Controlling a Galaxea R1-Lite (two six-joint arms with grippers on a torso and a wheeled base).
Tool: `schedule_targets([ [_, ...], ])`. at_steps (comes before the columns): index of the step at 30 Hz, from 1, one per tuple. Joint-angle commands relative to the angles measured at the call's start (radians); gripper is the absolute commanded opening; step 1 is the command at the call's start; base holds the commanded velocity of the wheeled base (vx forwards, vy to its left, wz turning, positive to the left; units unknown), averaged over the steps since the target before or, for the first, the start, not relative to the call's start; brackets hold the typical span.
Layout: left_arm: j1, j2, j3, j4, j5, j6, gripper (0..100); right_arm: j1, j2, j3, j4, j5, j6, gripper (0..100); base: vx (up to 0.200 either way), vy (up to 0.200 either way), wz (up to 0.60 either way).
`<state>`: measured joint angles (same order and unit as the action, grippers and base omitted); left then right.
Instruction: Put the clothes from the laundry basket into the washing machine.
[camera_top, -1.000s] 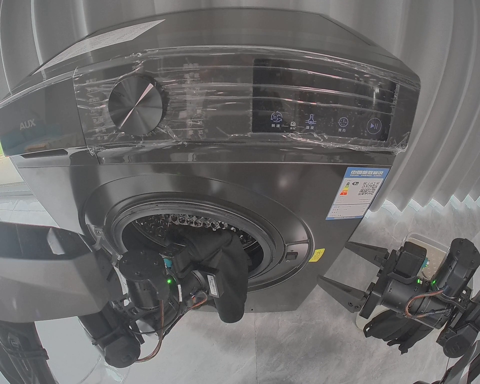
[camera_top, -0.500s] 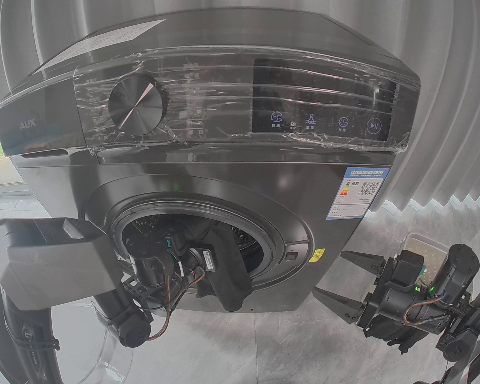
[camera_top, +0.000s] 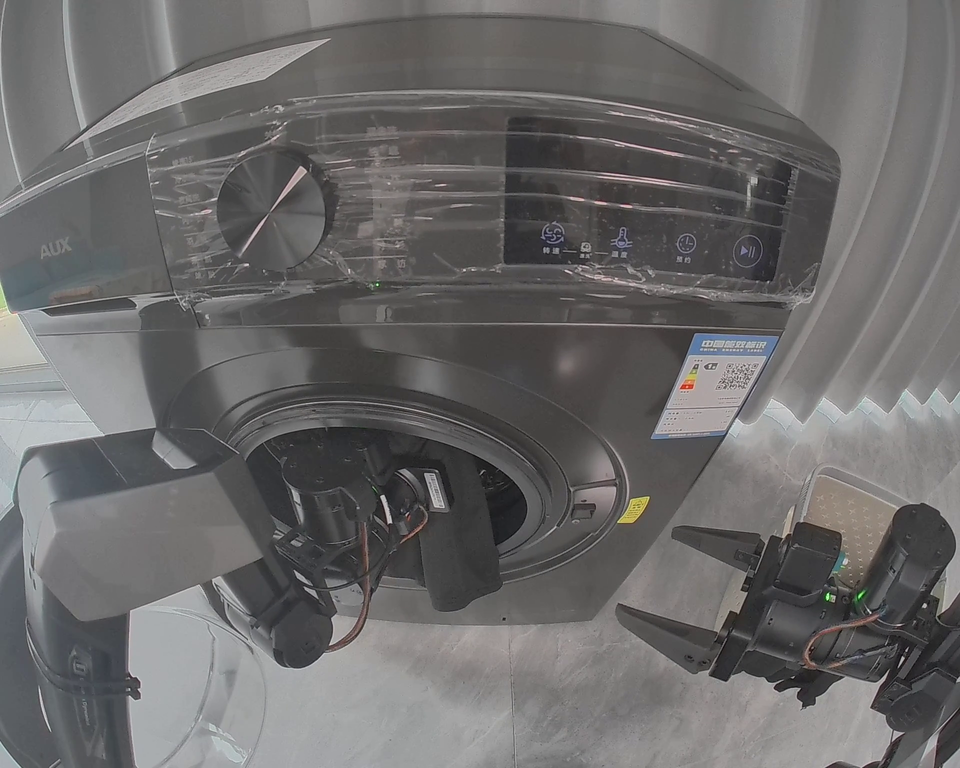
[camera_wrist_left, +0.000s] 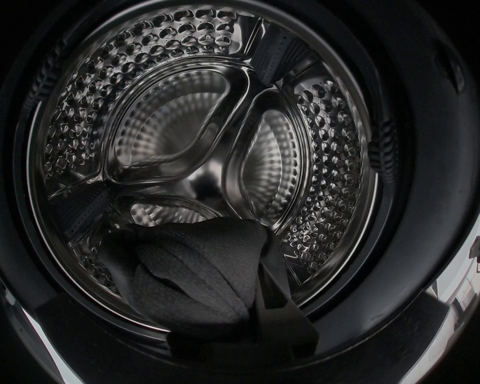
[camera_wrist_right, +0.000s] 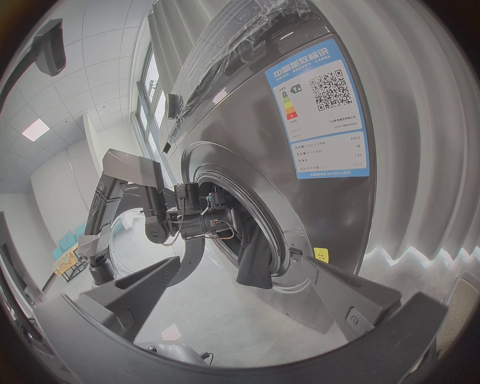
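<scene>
Right gripper hangs wide open beside the washing machine, below its blue-and-white energy label and small yellow sticker. Left arm sits in the door opening; its gripper holds the black garment. Black garment drapes over that opening's rim, partly inside.
</scene>
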<state>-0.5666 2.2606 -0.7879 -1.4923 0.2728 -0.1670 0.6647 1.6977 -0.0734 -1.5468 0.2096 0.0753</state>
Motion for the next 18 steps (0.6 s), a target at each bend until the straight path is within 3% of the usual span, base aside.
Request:
schedule_targets([
  [1,0.017,0.057,-0.076,0.007,0.000,0.000,0,0.003,0.004,0.007,-0.001,0.001,-0.002,100,0.000,0.000,0.00],
  [18,0.047,0.139,-0.246,0.103,0.002,0.001,0,0.001,0.002,0.007,-0.001,0.001,-0.003,100,0.000,0.000,0.00],
])
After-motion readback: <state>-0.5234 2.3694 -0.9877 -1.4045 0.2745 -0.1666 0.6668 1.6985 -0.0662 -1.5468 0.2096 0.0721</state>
